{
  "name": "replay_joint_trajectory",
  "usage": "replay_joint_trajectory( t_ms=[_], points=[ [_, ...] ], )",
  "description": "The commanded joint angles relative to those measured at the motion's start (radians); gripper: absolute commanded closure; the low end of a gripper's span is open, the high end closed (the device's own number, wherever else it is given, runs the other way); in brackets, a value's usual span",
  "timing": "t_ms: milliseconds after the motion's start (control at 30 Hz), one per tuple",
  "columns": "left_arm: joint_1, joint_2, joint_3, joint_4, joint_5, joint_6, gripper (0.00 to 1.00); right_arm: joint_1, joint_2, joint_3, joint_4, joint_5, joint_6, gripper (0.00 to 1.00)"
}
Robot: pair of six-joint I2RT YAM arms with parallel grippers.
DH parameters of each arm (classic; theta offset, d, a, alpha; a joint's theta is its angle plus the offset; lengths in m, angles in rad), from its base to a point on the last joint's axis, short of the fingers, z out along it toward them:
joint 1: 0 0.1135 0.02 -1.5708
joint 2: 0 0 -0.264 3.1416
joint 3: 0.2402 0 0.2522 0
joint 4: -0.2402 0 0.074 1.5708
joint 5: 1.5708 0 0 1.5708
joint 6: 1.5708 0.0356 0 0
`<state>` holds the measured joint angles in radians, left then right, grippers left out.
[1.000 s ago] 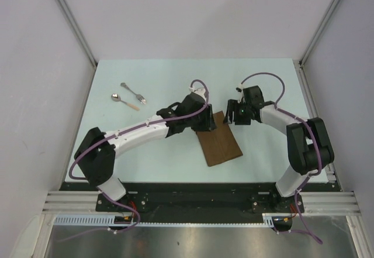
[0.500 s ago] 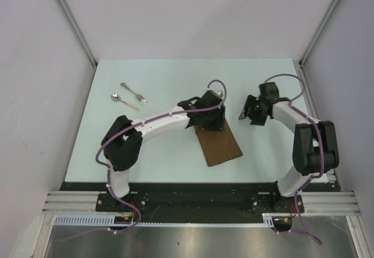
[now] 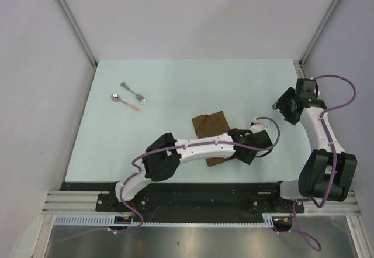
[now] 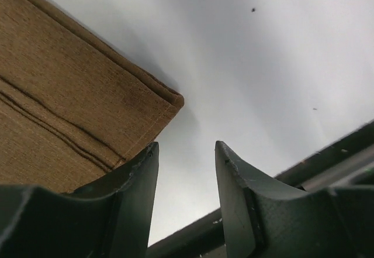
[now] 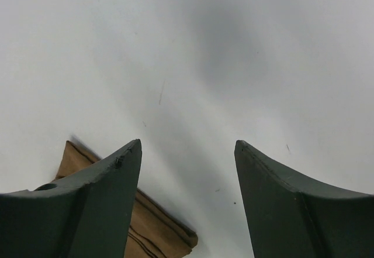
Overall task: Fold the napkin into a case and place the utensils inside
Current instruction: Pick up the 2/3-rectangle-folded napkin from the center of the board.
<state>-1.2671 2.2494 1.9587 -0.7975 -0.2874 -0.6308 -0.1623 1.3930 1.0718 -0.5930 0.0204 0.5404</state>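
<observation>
Folding step in hand. Napkin (image 3: 211, 126) lies part-folded on the tabletop (image 3: 175, 76). Left jaws are open and empty beside its near-right corner; right jaws are open and clear of it. Next, we judge: pinch that corner and fold it over.

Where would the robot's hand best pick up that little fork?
Probably at its thin handle, coming straight down and pinching across it. The fork lies flat on the table, and the spoon lies close beside it, so a sideways approach would likely bump that.
</observation>
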Motion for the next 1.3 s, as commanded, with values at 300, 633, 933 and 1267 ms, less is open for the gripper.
replay_joint_trajectory(
  t_ms=[300, 633, 933, 1267],
  points=[
    [-0.028, 0.09, 0.1, -0.088, -0.18, -0.024, 0.53, 0.003, -0.098, -0.073, 0.045, -0.046, 0.009, 0.3],
    [-0.031, 0.081, 0.051, 0.033, -0.136, 0.028, 0.5, 0.027, -0.065, -0.105, 0.085, -0.092, -0.017, 0.3],
    [-0.029, 0.111, 0.043, 0.075, -0.173, 0.052, 0.53, 0.033, -0.055, -0.124, 0.099, -0.099, -0.023, 0.31],
    [-0.029, 0.141, 0.036, 0.07, -0.188, 0.06, 0.6, 0.041, -0.038, -0.136, 0.107, -0.106, -0.028, 0.31]
  ],
)
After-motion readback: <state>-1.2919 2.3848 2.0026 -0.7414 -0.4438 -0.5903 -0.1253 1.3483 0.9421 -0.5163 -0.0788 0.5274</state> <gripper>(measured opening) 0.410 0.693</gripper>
